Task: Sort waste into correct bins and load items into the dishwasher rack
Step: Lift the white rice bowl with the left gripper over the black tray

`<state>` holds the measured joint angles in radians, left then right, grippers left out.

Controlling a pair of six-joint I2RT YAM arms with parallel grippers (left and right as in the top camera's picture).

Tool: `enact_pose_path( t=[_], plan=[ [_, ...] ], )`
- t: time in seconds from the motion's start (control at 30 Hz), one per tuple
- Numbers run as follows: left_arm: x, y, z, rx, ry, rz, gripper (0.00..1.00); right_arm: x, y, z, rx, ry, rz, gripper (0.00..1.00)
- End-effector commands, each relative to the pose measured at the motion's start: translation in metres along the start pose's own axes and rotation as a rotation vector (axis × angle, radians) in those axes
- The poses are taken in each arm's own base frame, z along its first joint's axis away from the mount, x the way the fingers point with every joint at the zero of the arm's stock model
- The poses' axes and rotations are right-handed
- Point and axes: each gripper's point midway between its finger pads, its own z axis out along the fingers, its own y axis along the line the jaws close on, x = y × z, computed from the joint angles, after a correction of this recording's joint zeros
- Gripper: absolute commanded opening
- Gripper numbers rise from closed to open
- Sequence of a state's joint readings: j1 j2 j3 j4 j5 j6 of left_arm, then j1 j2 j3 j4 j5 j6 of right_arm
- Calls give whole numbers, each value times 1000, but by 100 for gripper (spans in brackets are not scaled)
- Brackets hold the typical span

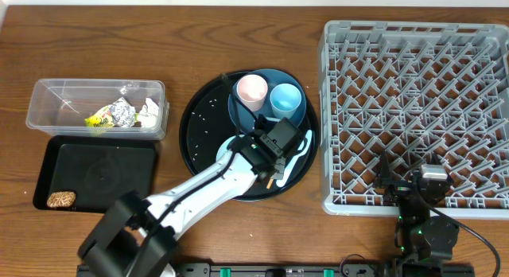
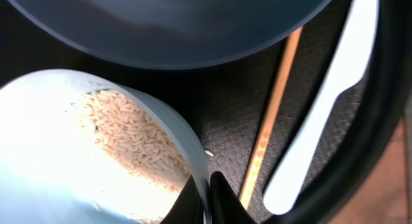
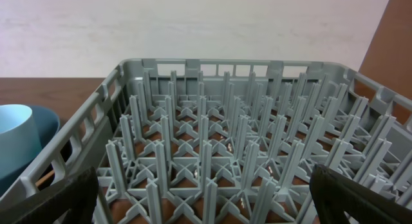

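**Hidden or cut off.** From overhead, the left arm covers most of the white bowl (image 1: 231,143), leaving a pale arc. It also covers nearly all of the thin wooden chopstick (image 1: 271,181). In the left wrist view the bowl is cropped at the left and bottom edges. The dark blue round plate (image 2: 174,31) is only a blurred rim along the top.

**Appearance.** The bowl sits on the near half of the large round black tray (image 1: 199,142). It is smooth and thin-walled, with loose white rice grains (image 2: 129,143) heaped against its inner wall. One stray grain lies on the tray beside it. The left end effector (image 2: 207,201) is pinched shut on the bowl's rim, one finger inside and one outside. The right end effector (image 3: 207,205) is spread wide and holds nothing. It sits at the near edge of the large grey plastic dishwasher rack (image 1: 413,110), which stands right of the tray.

**Orientation.** The chopstick and the white plastic knife (image 2: 328,102) lie flat on the tray's right part, just beside each other. Their long axes are roughly parallel, running near to far. The pink cup (image 1: 252,90) and light blue cup (image 1: 285,99) stand mouth-up on the plate, on the tray's far side.
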<state>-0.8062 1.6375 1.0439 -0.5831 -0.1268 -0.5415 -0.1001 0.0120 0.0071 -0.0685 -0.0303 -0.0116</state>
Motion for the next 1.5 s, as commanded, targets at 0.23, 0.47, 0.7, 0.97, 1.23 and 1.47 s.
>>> enact_pose_path(
  t=[0.23,0.47,0.7,0.97,1.23,1.47],
  plan=[
    [-2,26,-12,-44,19,-24,6,1,3,0,-11,4,-9,99],
    [-2,48,-16,-87,65,-28,6,1,3,0,-11,4,-9,99],
    [-9,53,-32,-12,76,-17,6,1,3,0,-11,4,-9,99],
    [-30,98,-71,1,-27,-137,6,1,3,0,-11,4,-9,99],
    [-42,162,-109,-22,-143,-290,6,1,3,0,-11,4,-9,99],
    [-47,224,-125,-14,-212,-503,6,1,3,0,-11,4,-9,99]
  ],
)
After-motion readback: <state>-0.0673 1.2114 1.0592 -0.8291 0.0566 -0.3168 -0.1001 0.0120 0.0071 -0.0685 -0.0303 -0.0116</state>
